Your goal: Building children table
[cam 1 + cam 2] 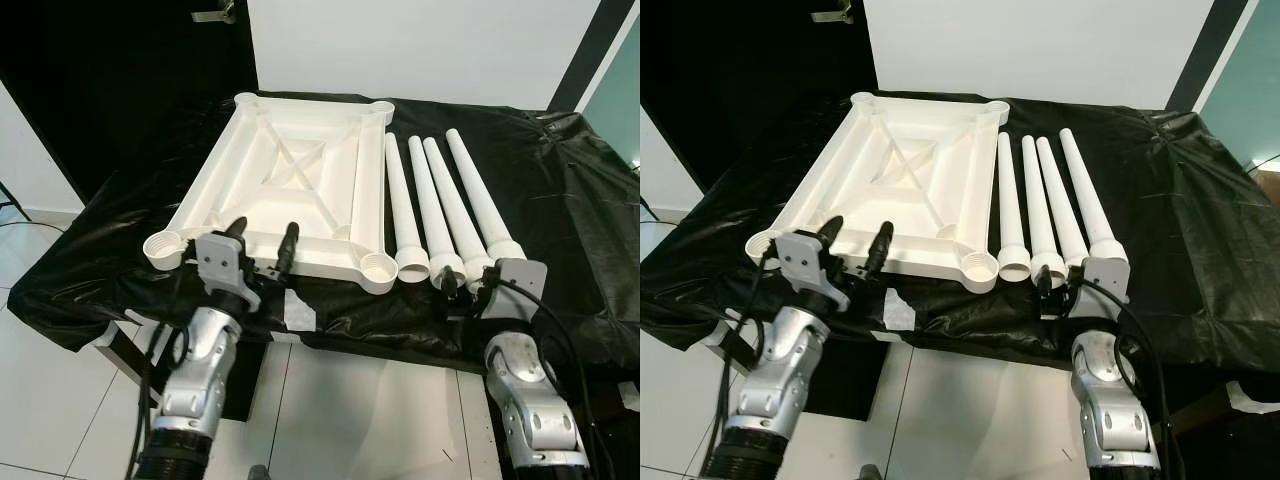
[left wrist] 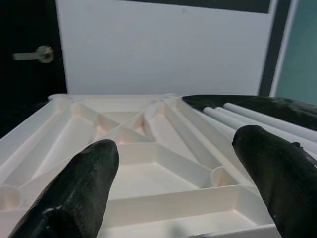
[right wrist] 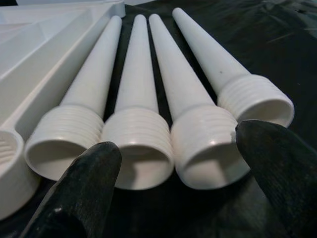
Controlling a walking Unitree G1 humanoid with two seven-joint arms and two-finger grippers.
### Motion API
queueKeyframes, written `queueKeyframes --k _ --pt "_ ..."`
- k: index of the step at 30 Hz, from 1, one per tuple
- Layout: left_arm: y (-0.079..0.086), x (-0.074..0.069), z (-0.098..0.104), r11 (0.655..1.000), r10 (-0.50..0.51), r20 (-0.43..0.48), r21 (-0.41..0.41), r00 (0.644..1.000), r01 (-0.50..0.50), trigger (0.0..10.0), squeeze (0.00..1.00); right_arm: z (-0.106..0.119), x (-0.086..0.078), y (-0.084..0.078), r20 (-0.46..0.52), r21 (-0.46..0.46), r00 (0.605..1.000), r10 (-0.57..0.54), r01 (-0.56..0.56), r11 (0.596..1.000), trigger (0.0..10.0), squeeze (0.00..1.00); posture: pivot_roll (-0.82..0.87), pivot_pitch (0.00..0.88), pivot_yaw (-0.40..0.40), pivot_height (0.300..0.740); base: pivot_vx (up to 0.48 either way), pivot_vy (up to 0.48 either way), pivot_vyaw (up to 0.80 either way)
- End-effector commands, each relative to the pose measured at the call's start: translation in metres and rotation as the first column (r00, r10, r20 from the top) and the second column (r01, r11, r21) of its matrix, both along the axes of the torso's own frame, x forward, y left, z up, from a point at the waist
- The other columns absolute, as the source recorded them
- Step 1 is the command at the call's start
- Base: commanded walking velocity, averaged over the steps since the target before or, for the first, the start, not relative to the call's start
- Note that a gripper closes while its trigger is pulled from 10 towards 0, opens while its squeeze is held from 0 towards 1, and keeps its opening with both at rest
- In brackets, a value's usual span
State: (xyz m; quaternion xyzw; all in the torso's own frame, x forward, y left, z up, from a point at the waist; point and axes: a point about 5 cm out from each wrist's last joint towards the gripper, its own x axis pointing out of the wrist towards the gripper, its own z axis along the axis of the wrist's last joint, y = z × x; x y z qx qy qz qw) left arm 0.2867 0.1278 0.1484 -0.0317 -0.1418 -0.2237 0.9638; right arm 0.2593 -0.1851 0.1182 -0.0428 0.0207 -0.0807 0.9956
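A white plastic table top [image 1: 290,180] lies upside down on the black-covered table [image 1: 560,200], with round threaded sockets at its corners. Right of it lie several white tapered legs [image 1: 440,205] side by side, threaded ends toward me. My left gripper [image 1: 263,243] is open at the top's near edge, its fingers [image 2: 79,193] apart over the ribbed underside [image 2: 148,148]. My right gripper [image 1: 462,283] is open just short of the legs' threaded ends [image 3: 208,144], holding nothing.
The black cloth hangs over the table's front edge. A white wall [image 1: 420,40] and a dark door [image 1: 100,70] with a handle stand behind. Pale floor tiles [image 1: 350,410] lie below the table front.
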Motion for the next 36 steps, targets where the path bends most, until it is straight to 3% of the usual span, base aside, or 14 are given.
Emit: queueKeyframes --k 1,13,24,36 --pt "-0.0064 -0.0024 -0.0013 0.997 -0.074 0.011 0.030 0.997 0.074 10.0 0.00 0.0021 -0.0009 0.0017 0.015 -0.005 1.000 -0.004 0.004 1.000 10.0 0.00 -0.05 0.022 0.006 0.740 0.000 0.000 0.00" --pt "-0.0031 0.0042 0.0000 0.996 -0.064 0.023 0.059 0.998 0.062 10.0 0.00 0.0033 0.0019 0.0029 0.017 -0.020 1.000 0.010 -0.010 1.000 10.0 0.00 -0.05 0.017 -0.005 0.740 0.000 0.000 0.00" --pt "-0.0060 0.0013 -0.0030 0.996 -0.068 0.023 0.060 0.997 0.067 10.0 0.00 0.0027 0.0019 0.0035 0.013 -0.030 1.000 0.018 -0.017 0.999 10.0 0.00 -0.05 0.021 -0.012 0.740 0.000 0.000 0.00" --pt "-0.0072 0.0019 -0.0047 0.996 -0.063 0.026 0.057 0.998 0.062 10.0 0.00 0.0035 0.0031 0.0032 0.016 -0.037 1.000 0.022 -0.022 0.999 10.0 0.00 -0.05 0.020 -0.016 0.740 0.303 0.000 0.00"
